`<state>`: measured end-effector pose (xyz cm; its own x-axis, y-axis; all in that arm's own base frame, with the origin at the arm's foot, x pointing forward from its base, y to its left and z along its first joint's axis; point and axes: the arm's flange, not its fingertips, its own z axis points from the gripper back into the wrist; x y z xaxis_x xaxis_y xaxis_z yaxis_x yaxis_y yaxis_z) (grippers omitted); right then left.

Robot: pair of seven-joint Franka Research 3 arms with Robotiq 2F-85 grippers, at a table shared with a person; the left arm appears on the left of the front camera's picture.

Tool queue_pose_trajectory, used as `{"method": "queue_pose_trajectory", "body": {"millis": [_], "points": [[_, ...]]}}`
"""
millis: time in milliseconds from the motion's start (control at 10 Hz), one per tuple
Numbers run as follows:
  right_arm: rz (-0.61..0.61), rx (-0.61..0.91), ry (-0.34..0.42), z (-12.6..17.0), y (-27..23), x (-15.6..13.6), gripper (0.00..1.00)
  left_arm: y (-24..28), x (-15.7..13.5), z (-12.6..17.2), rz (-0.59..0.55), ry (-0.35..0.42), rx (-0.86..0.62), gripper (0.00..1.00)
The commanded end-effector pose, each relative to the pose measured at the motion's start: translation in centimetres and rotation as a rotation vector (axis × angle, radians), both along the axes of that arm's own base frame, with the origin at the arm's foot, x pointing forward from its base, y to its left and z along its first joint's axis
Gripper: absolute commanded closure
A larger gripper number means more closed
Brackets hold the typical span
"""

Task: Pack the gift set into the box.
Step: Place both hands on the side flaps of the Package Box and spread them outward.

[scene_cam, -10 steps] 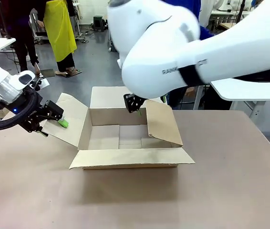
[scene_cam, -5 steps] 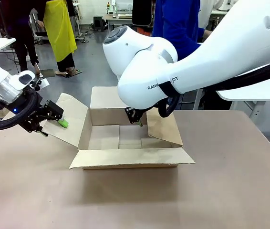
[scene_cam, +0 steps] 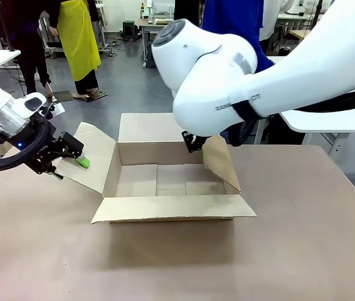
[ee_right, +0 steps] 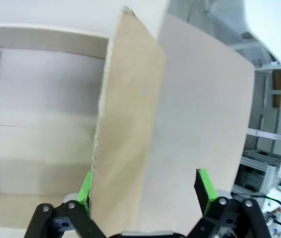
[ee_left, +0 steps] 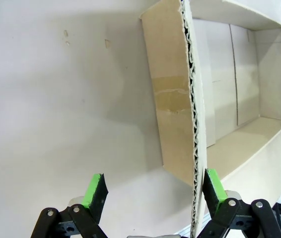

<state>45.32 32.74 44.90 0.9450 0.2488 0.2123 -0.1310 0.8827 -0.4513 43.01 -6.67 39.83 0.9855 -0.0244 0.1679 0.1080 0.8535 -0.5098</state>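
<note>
**Opening the box: the right flap is being swung outward from over the mouth.**

The smooth, matte grey-beige bench (scene_cam: 303,251) carries the large, shallow, brown corrugated cardboard box (scene_cam: 155,152), which sits between the two grippers with its plain, creased floor bare. Half a second ago the right flap (scene_cam: 222,164) leaned in over the opening. It now stands steeper and narrower, because the right gripper (scene_cam: 194,142) has moved outward with it. The mouth is therefore wider, which by judgement readies the box for the gift set. The right gripper is released, with the stiff flap lying between its spread fingers. The left gripper (scene_cam: 79,157) has not moved. It is also released, and its green pads (ee_left: 95,188) straddle the fluted edge of the splayed left flap (scene_cam: 96,157), which runs close to one pad.
</note>
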Motion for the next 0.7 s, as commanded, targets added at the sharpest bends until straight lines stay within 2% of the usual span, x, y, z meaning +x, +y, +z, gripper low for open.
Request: {"method": "queue_pose_trajectory", "body": {"millis": [0, 200, 300, 600], "points": [[-0.012, 0.077, -0.017, 1.4, -3.9, -2.2, 0.00, 0.1, -0.1, 0.1, 0.010, 0.003, 0.012, 0.00], [-0.034, 0.215, -0.015, 2.9, -8.0, -2.6, 0.00, 0.1, -0.1, 0.1, 0.010, 0.003, 0.012, 0.00], [-0.074, 0.221, -0.021, 2.8, -10.2, -2.5, 0.00, 0.1, -0.1, 0.1, 0.010, 0.003, 0.012, 0.00], [-0.104, 0.436, -0.011, 0.3, -16.7, -2.2, 0.00, 0.1, -0.1, 0.1, 0.010, 0.003, 0.012, 0.00]]}}
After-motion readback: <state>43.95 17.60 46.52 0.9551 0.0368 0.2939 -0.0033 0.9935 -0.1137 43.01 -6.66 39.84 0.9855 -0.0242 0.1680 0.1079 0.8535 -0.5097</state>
